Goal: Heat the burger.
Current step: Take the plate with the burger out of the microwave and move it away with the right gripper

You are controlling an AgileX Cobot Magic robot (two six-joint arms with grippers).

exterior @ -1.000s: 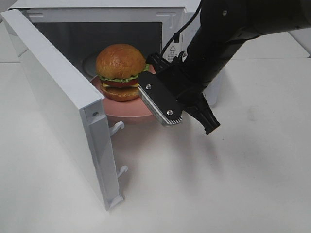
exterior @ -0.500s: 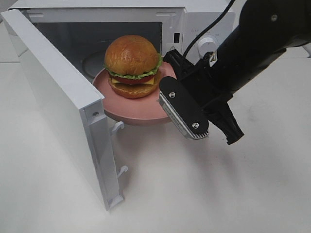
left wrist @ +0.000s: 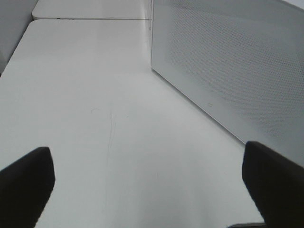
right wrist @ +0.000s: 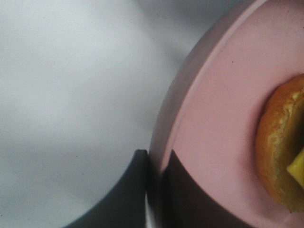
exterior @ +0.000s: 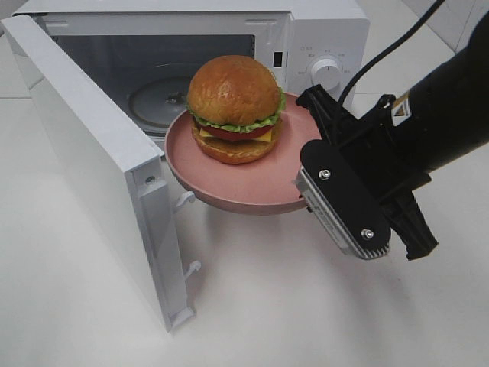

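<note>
**q:** since the right fingers are what's doing the work, what are they on?

**a:** they're clamped on the rim of the pink plate. in the right wrist view one dark finger sits under the edge and the other lies on top of it, with the rim pinched between. in the exterior high view the same right fingers meet the plate at its right edge, and the plate hangs in the air, clear of the bench, right in front of the microwave opening.

**q:** and the burger?

**a:** the burger sits on the plate, a bit toward the microwave side, upright, bun on top, lettuce, red and yellow layers showing. it's outside the cavity, not on the glass turntable you can see inside behind it. the right wrist view only catches a slice of the burger with a yellow corner of cheese.

**q:** door?

**a:** the microwave door is swung wide open on the left, with its latch hooks sticking out near the bottom edge.

**q:** left arm?

**a:** not in the exterior high view. its own camera shows the left fingers spread wide, holding nothing, over bare bench, with a white perforated panel off to one side.
</note>
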